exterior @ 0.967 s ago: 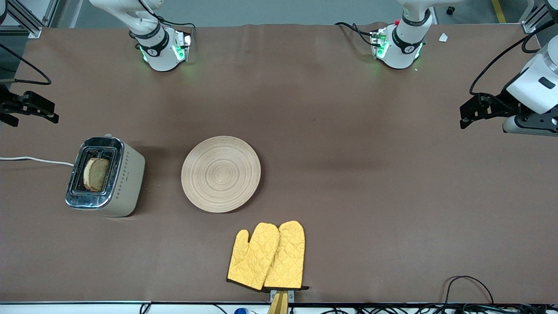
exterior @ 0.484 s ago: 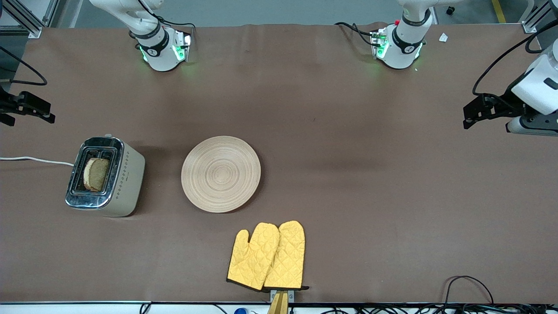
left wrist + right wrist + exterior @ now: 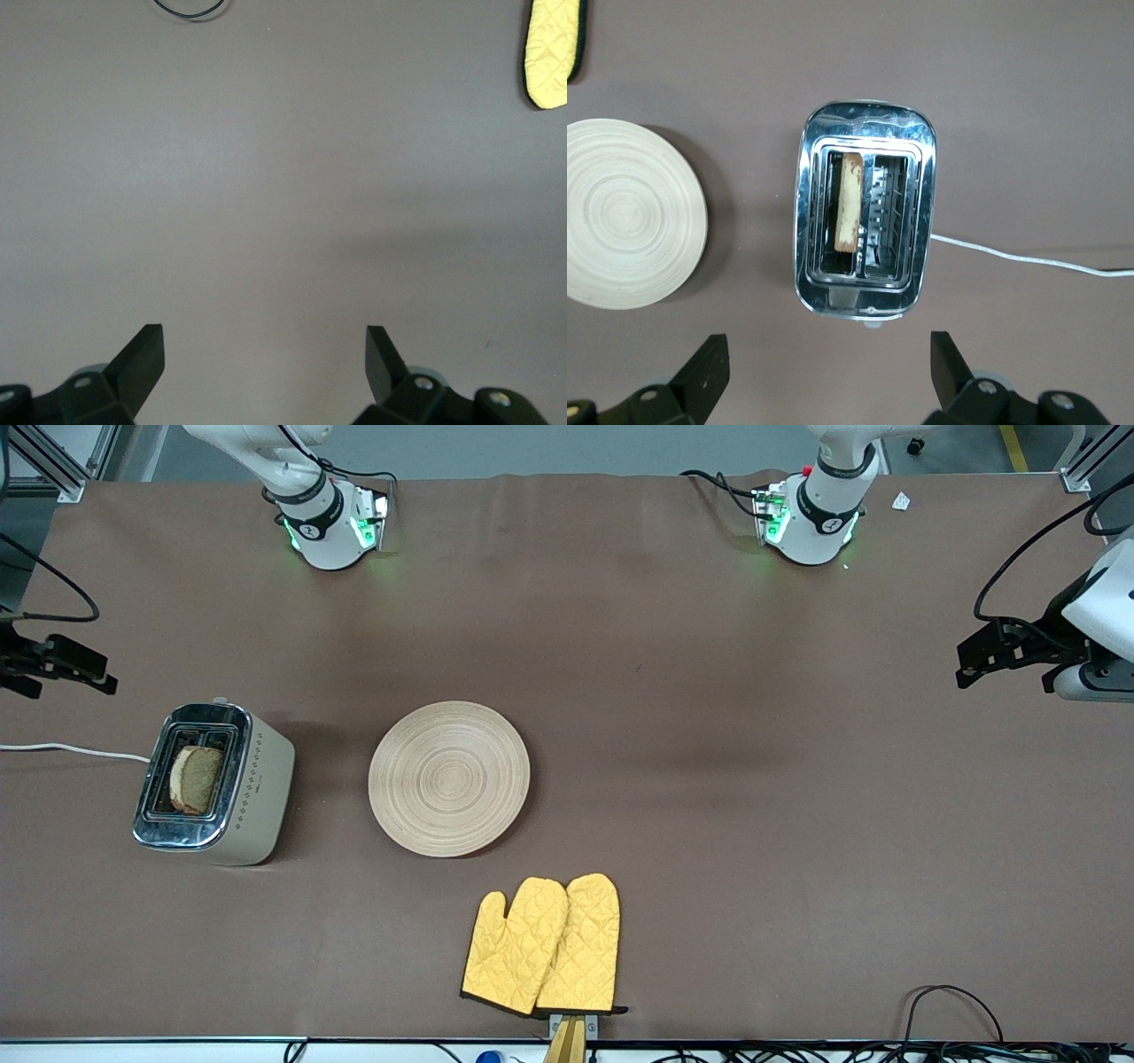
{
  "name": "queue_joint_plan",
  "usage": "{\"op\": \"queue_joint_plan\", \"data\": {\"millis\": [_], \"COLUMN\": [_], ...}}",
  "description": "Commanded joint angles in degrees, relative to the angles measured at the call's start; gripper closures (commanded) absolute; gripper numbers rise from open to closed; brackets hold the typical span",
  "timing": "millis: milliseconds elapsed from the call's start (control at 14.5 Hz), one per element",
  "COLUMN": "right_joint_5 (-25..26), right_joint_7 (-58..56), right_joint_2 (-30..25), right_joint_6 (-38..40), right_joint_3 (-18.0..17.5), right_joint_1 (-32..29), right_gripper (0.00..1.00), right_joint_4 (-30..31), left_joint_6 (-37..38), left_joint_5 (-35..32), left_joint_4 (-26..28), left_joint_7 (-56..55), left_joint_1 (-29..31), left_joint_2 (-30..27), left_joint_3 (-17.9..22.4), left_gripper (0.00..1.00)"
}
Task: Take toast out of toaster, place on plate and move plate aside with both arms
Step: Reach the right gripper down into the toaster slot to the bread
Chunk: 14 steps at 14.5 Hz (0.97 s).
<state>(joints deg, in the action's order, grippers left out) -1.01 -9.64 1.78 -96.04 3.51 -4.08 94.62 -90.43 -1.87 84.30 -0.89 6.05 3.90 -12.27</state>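
The toast (image 3: 195, 779) stands upright in one slot of a chrome toaster (image 3: 252, 784) toward the right arm's end of the table. It also shows in the right wrist view (image 3: 850, 202), in the toaster (image 3: 864, 159). The round light-wood plate (image 3: 449, 778) lies bare beside the toaster, and shows in the right wrist view (image 3: 629, 226). My right gripper (image 3: 102, 673) is open and empty, up in the air close to the toaster; it shows in its own wrist view (image 3: 828, 372). My left gripper (image 3: 967, 666) is open and empty over bare table at the left arm's end (image 3: 264, 363).
A pair of yellow oven mitts (image 3: 542, 946) lies nearer the front camera than the plate; a corner shows in the left wrist view (image 3: 549, 53). The toaster's white cord (image 3: 71, 750) runs off the table's end. Black cables (image 3: 952, 1010) lie at the front edge.
My left gripper has drawn back toward its end of the table. My right gripper has shifted slightly by the table's end. Toast, plate and mitts have not moved.
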Motion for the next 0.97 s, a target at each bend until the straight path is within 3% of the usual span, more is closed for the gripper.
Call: {"op": "queue_joint_plan", "data": {"millis": [0,898], "right_joint_5": [-1.36,-0.22], "right_joint_7": [-0.82,-0.2], "right_joint_2": [-0.82,11.57], "right_joint_6": [-4.68,-12.33], "right_joint_3": [-0.43,-0.61], "right_joint_1": [-0.76,0.57], "right_gripper": [0.0,0.0], "right_joint_4": [5.39,3.99], "left_joint_6": [0.7,0.7], "left_joint_5": [-0.42,-0.68], "left_joint_4": [-0.19,-0.45], "left_joint_7": [-0.69,-0.43], "left_joint_1": [0.1,-0.16], "left_joint_2": [-0.12,0.24], "left_joint_3": [-0.3,-0.39], "left_gripper": [0.0,0.0]}}
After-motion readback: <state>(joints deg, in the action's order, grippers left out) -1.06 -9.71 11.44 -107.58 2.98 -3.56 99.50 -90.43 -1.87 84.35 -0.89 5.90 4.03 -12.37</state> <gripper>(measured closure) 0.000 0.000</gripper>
